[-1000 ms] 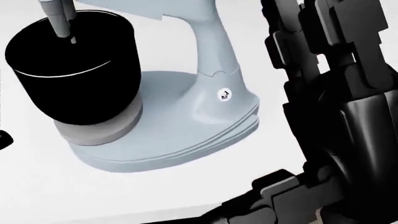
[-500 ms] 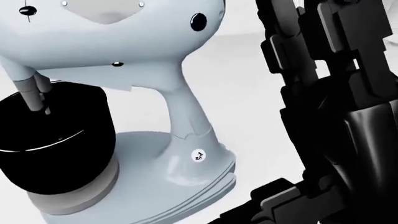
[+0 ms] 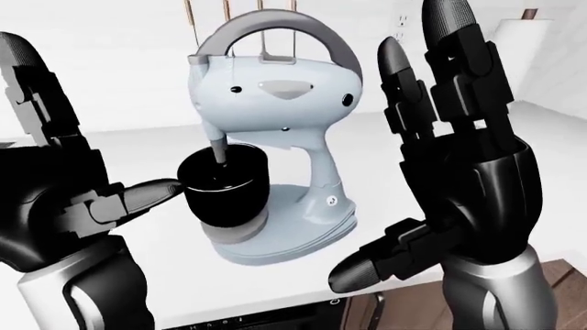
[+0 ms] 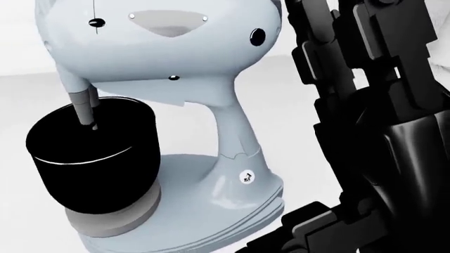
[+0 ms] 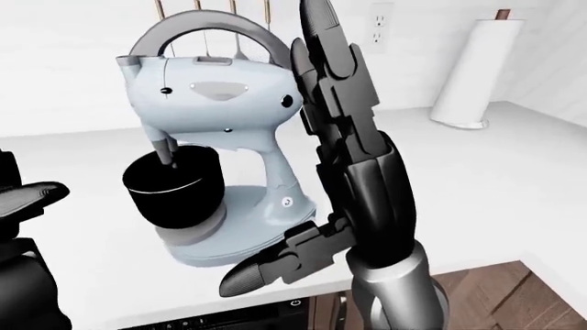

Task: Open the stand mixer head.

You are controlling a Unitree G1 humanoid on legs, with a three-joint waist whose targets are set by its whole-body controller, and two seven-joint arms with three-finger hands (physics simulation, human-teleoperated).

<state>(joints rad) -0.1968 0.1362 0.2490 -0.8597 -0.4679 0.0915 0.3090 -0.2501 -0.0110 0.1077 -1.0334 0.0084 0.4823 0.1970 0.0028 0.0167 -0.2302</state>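
Pale blue-grey glossy stand mixer point(image 3: 275, 151) stands upright on the white tabletop point(image 5: 477, 172), at centre of the left-eye view; its rounded head point(image 3: 275, 93) sits level and down, carrying an arched grey handle point(image 3: 266, 31) across the top; a grey beater shaft point(image 3: 218, 148) drops from the head into the black cylindrical bowl point(image 3: 225, 189) seated on the base; task not yet begun by this evidence.

Left hand point(image 3: 82, 192) is raised at the left of the mixer, fingers point(image 3: 151, 194) spread apart and holding nothing; one fingertip points toward the bowl and appears near it, contact not confirmable. Right hand point(image 3: 454, 179) is raised at the right of the mixer, palm turned toward it, fingers point(image 3: 445, 62) extended and apart, holding nothing and clear of the body.

Assessment: the mixer looks rigid and heavy, with a broad base likely to stay put; the shell looks smooth and probably slippery, so the arched handle or the underside of the head's nose above the bowl offers the surest hold; the head should pivot up about the neck point(image 3: 321, 172). A white paper towel roll point(image 5: 473, 69) stands well apart at the right of the right-eye view.
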